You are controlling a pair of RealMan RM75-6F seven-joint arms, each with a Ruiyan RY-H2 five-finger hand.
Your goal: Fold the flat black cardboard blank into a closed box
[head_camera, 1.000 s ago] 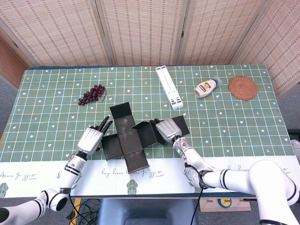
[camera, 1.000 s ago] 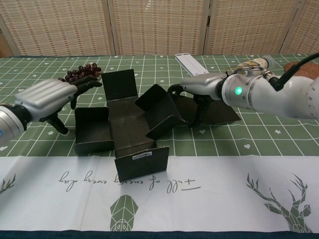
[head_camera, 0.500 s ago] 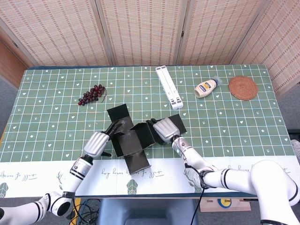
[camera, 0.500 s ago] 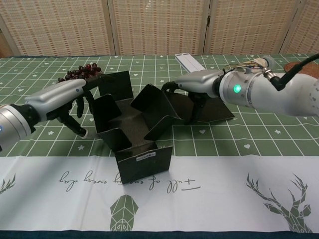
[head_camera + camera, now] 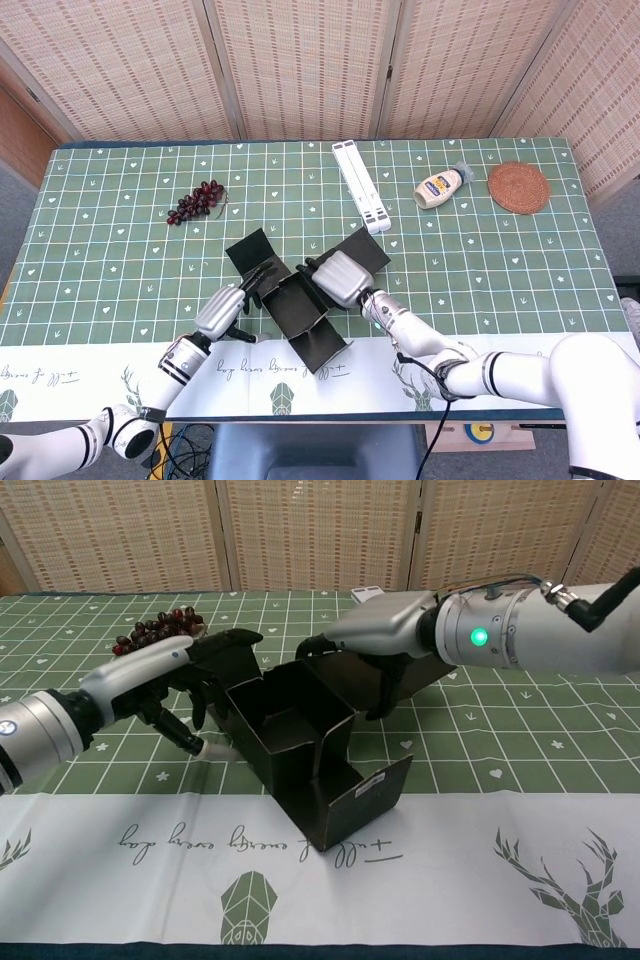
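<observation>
Matt black cardboard blank (image 5: 300,742), creased and slightly dusty. Smooth silvery plastic-looking shells on the left hand (image 5: 160,675) and right hand (image 5: 375,630). Printed cloth covers the table (image 5: 120,250). Glossy grapes (image 5: 196,201), woven coaster (image 5: 518,187).

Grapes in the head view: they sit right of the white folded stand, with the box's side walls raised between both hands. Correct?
Not quite. In the head view the grapes lie left of the white folded stand, not right. The black box does have its side walls raised between the left hand and right hand.
</observation>
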